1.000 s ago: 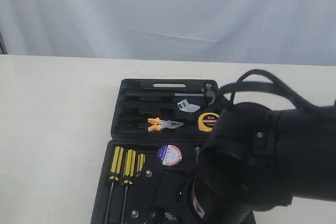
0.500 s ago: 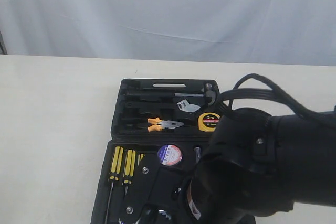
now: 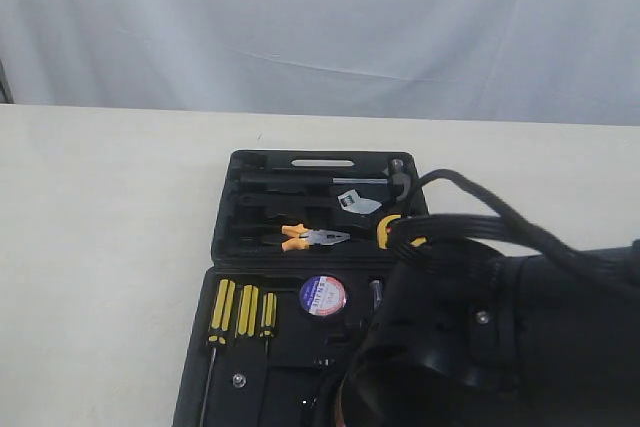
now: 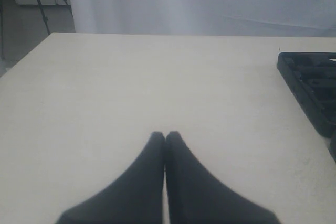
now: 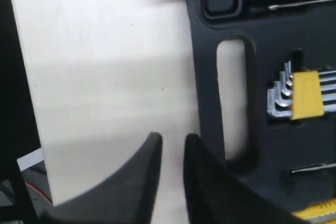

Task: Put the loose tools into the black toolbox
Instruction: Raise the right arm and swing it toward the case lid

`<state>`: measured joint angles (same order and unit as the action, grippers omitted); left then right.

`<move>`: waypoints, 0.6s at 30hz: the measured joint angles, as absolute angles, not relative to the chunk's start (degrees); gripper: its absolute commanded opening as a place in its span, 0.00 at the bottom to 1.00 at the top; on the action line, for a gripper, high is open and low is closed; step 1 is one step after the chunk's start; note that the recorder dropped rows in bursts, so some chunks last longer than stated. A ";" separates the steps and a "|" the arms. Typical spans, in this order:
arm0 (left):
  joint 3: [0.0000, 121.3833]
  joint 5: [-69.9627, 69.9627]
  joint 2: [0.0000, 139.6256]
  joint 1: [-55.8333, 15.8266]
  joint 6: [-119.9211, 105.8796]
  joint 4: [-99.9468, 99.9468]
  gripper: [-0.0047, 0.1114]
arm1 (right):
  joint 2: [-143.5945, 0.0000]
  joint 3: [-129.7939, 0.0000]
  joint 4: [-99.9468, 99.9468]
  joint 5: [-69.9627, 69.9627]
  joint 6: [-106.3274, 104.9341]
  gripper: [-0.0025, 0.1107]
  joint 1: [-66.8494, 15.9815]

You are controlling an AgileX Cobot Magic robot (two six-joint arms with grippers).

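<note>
The black toolbox [image 3: 228,247] lies open on the table. In its far half rest the orange-and-black-handled pliers [image 3: 308,237] and the yellow tape measure [image 3: 384,231], which the right arm's cables partly cover. The black tape roll [image 3: 322,294] sits in the near half. No utility knife shows. My right gripper [image 5: 172,142] hangs over the table beside the case's slot handle [image 5: 233,98], its fingers a little apart with nothing between them. My left gripper [image 4: 165,136] is shut and empty above bare table, well apart from the toolbox edge [image 4: 310,82].
Three yellow-black screwdrivers [image 3: 240,309] lie in the near half; the yellow-clipped hex key set [image 5: 299,94] is close to the right gripper. A hammer and silver wrench [image 3: 358,202] fill far recesses. The right arm's bulk [image 3: 500,347] blocks the near right corner.
The right arm has drawn back toward the near edge. Its gripper, seen over the toolbox's near half before, has dropped lower in the exterior view. The cables now cover part of the tape measure.
</note>
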<state>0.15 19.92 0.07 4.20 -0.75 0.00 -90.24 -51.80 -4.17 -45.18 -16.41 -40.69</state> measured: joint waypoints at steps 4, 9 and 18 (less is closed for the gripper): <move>0.15 19.92 0.07 4.20 -0.75 0.00 0.04 | -90.24 -51.80 -4.17 -44.77 -16.41 0.50 -40.69; 0.15 19.92 0.07 4.20 -0.75 0.00 0.04 | -90.86 -51.80 -4.06 -41.83 -16.50 0.50 -40.69; 0.15 19.92 0.07 4.20 -0.75 0.00 0.04 | -97.12 -51.80 -5.08 -37.33 -16.50 0.50 -40.69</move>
<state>0.15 19.92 0.07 4.20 -0.75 0.00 -97.12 -51.80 -5.08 -37.33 -16.50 -40.69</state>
